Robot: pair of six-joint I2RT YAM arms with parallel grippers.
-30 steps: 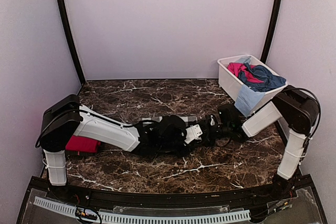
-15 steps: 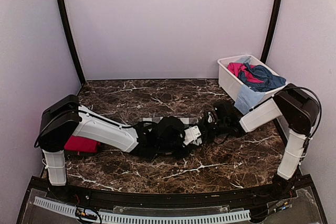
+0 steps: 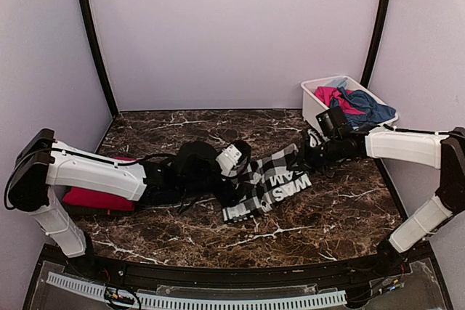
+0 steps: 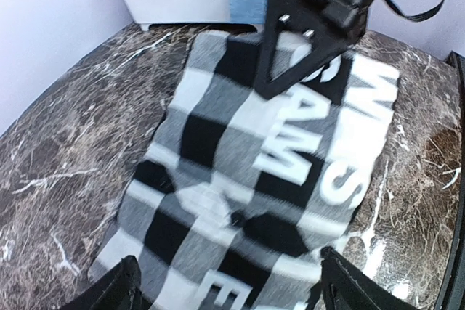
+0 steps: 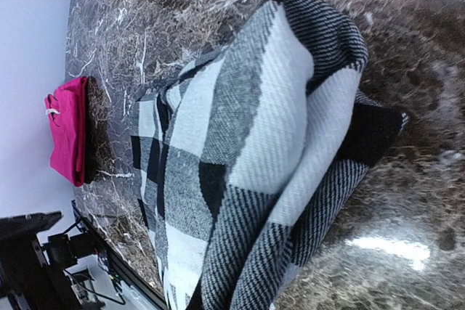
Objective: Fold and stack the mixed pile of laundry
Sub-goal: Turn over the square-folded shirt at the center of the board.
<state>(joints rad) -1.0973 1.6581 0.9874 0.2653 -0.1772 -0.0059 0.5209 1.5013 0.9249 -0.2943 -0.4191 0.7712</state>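
Arms are drawing apart, spreading the checked garment (image 3: 272, 183) between the jaws; right gripper (image 3: 314, 152) is pinching its edge, left gripper (image 4: 231, 292) is gaping. Red tee (image 3: 98, 199) looks done; laundry (image 3: 360, 107) in the tub (image 3: 311, 109) is waiting.

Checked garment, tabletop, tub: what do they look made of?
The checked garment: soft woven or knit cloth, matte; ribbed weave shows and it drapes in folds.
The tabletop: dark marble-look, glossy; white veins, glare spots; possibly laminate.
The tub: likely white plastic; smooth, thin rigid walls.

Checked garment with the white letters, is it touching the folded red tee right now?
Apart. The right wrist view shows a strip of bare marble table between the checked garment and the red tee.
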